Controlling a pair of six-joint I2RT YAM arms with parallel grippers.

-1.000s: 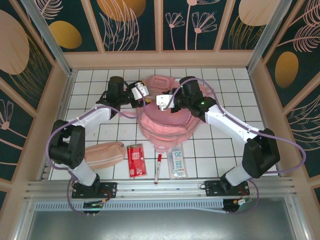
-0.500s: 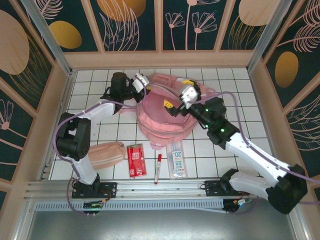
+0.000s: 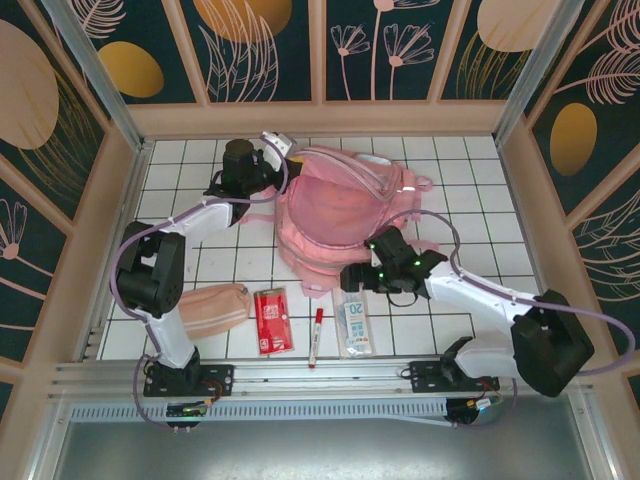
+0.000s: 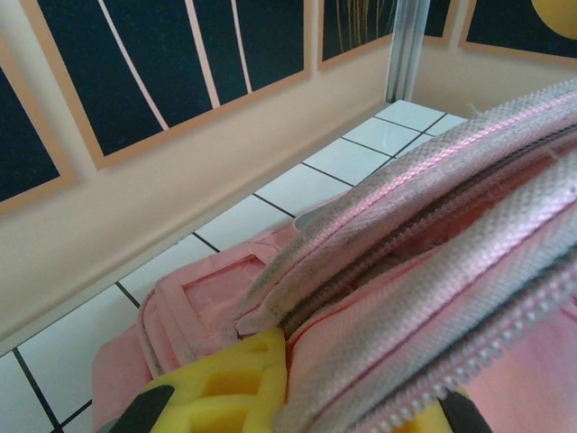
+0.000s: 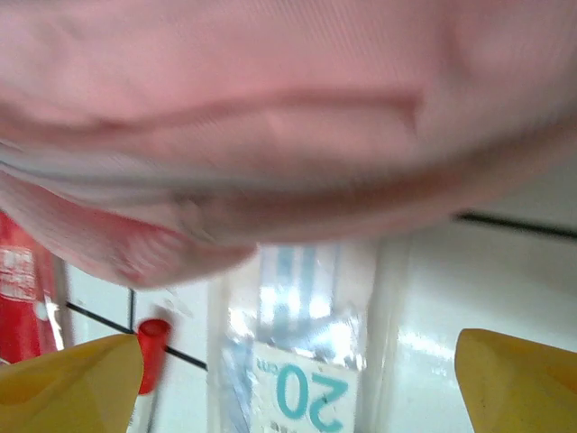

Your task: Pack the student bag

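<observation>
I read the left end effector (image 3: pixel 283 143) clamped narrow on the zippered rim of the student bag (image 3: pixel 340 205), with fabric running between its yellow fingers (image 4: pixel 216 392). The right end effector (image 5: pixel 293 388) stands wide and holds nothing. The bag's near edge lies just ahead of it, and a clear packet marked 20 (image 5: pixel 297 361) lies directly beneath on the tabletop (image 3: pixel 200 260).

Pretty clearly a lab-type robot test booth: white gridded tabletop (image 3: pixel 470 170), aluminium frame posts (image 3: pixel 97 75), leaf-print wall panels (image 3: pixel 265 60) boxing it in, left arm (image 3: pixel 150 285) and right arm (image 3: pixel 480 295) bolted to a metal rail (image 3: pixel 320 372).
</observation>
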